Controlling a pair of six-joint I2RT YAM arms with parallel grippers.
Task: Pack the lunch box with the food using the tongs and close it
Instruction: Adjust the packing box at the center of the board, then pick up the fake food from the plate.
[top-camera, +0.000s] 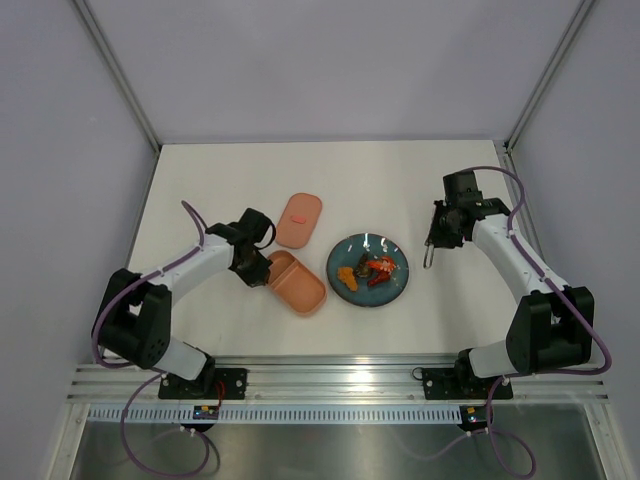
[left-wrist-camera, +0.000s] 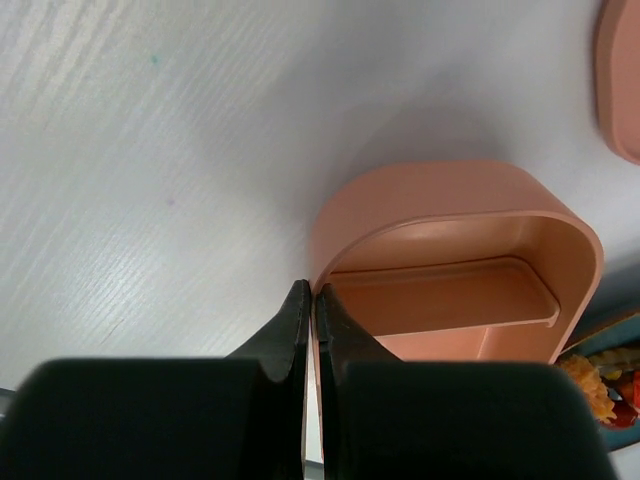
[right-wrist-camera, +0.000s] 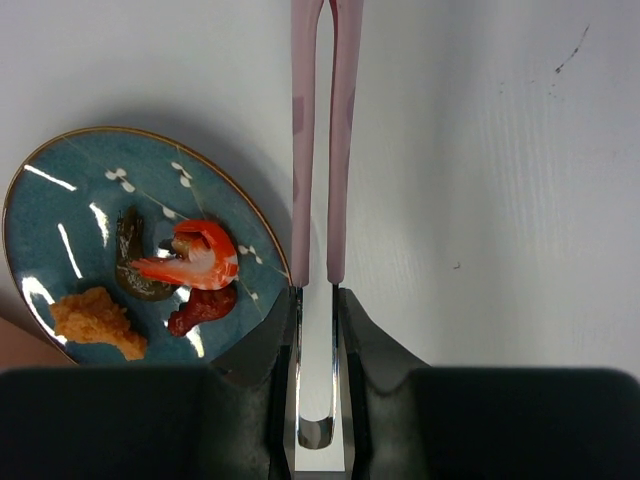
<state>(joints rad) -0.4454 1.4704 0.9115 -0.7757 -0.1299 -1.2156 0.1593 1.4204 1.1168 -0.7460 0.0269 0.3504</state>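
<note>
The salmon-pink lunch box (top-camera: 300, 285) lies open left of the plate, and its two compartments (left-wrist-camera: 450, 300) show no food. My left gripper (left-wrist-camera: 312, 292) is shut on the thin wall at the box's near-left corner; from above, the left gripper (top-camera: 260, 267) is at the box's left end. The flat lid (top-camera: 300, 220) lies behind the box. The food (right-wrist-camera: 190, 265), red, dark brown and orange pieces, sits on the teal plate (top-camera: 392, 285). My right gripper (right-wrist-camera: 317, 292) is shut on the tongs (right-wrist-camera: 303, 150), whose pinkish arms point away just right of the plate.
The lid's edge (left-wrist-camera: 625, 80) shows at the top right of the left wrist view, and the plate's rim (left-wrist-camera: 600, 335) at the bottom right. White walls and metal frame posts enclose the table (top-camera: 220, 180) on three sides.
</note>
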